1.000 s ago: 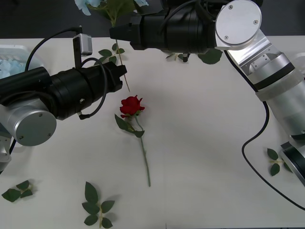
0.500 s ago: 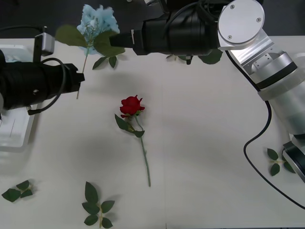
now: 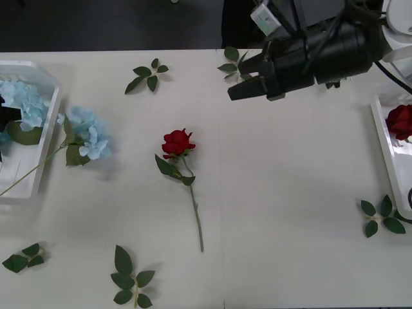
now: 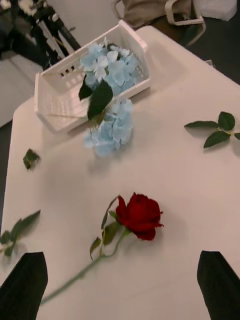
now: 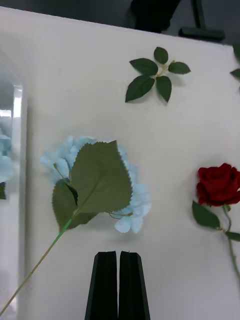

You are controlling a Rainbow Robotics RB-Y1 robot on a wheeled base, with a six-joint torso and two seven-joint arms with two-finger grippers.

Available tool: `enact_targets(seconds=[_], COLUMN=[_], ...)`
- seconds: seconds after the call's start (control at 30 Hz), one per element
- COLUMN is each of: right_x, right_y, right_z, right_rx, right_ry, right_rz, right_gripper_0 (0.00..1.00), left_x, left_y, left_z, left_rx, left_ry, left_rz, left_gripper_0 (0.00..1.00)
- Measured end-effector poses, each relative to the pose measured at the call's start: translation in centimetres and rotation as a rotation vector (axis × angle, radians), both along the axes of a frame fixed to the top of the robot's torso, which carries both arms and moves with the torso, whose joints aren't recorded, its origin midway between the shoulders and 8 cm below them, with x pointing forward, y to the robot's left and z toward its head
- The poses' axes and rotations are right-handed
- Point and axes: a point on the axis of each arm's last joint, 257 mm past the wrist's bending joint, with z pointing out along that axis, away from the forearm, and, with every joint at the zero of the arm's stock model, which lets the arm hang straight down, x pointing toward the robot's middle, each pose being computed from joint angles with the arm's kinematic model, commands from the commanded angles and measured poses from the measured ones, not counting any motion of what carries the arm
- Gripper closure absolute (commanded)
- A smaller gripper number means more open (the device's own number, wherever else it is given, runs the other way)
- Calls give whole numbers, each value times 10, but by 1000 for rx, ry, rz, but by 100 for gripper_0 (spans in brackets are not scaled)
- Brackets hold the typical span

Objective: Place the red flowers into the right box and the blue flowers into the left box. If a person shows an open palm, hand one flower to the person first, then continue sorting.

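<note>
Item, blue hydrangea [image 3: 87,132]: now down beside left box [image 3: 45,138], stem across its rim; red rose [image 3: 177,143] mid-table, stem toward 5 o'clock, at 8 o'clock from wide-open right gripper [image 3: 248,80]; left gripper [image 5: 118,285] closed, empty.

Even, bright overhead light washes the white tabletop [image 3: 290,193], leaving only soft, faint shadows beside the red rose [image 3: 177,143] and blue hydrangea [image 3: 87,134]. The room along the top edge stays dark. The right wrist view looks slightly soft.
</note>
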Motion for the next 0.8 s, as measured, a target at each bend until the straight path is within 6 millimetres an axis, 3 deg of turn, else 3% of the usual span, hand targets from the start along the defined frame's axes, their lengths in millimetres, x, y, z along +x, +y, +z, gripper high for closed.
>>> enact_targets(seconds=[0.07, 0.1, 0.17, 0.2, 0.23, 0.27, 0.47, 0.8], right_x=[-6, -9, -16, -20, -22, -24, -33, -34], right_y=[-22, -33, -54, -65, -74, -83, -119, -129], right_z=[-6, -8, -12, -14, -15, -15, -16, -14], right_rx=[-57, -86, -138, -165, -186, -206, -311, -291], right_ry=[-64, -96, -114, -113, -113, -120, -210, -166], right_rz=[57, 83, 120, 133, 140, 147, 234, 218], right_gripper_0=[13, 13, 13, 13, 13, 13, 13, 13], left_x=[-1, -1, -1, -1, -1, -1, -1, -1], left_y=[7, 11, 19, 22, 24, 26, 30, 33], left_z=[-3, -5, -11, -13, -16, -17, -17, -16], left_rx=[24, 22, 2, -12, -23, -31, -28, 146], left_ry=[-5, -2, 13, 23, 31, 36, 39, -38], left_rz=[-46, -53, -41, -32, -25, -21, -21, -170], left_gripper_0=[100, 86, 44, 33, 9, 0, 0, 0])
